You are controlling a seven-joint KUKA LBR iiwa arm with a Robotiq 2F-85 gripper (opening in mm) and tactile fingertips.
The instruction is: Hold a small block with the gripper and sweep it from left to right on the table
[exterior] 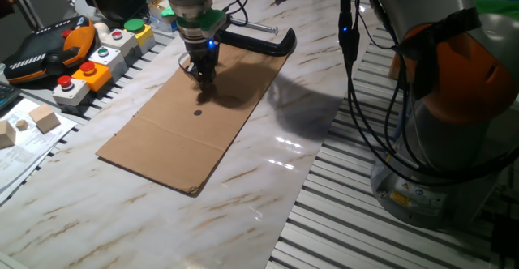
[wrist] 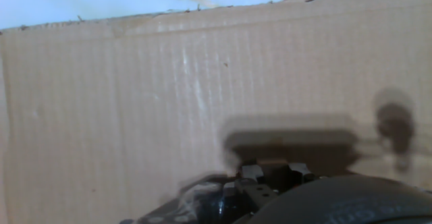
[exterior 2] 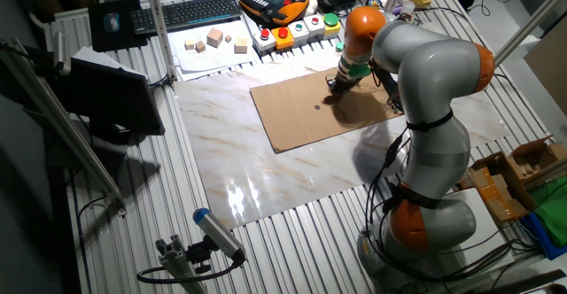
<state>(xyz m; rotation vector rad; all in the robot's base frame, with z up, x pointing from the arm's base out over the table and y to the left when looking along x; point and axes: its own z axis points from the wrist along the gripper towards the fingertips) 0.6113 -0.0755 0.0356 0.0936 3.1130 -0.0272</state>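
Over the cardboard: we see the end effector (exterior: 200,80) lowered onto the far part of a flat cardboard sheet (exterior: 174,143) that lies on the marble bench (exterior: 268,188).
End effector state: the fingers are most likely clamped on something small; the tips are dark and small in both fixed views, and the hand view is mostly blur and shadow.
Small block: we cannot make it out in the fixed views; in the hand view it shows only faintly, as a thin brownish strip between the fingertips.
Dark spot: a small round mark (exterior: 197,111) sits on the cardboard just near of the tips; we cannot tell whether it is a hole or a stain.
Risk, slip: we judge a cube that tiny could twist out of a light pinch once dragged sideways.
Risk, snag: pressing down too hard could catch the cardboard and drag it along.
Risk, clutter: the black handle on the robot's wrist juts out over the sheet's far part, and the push-buttons (exterior: 101,56) stand to its left.
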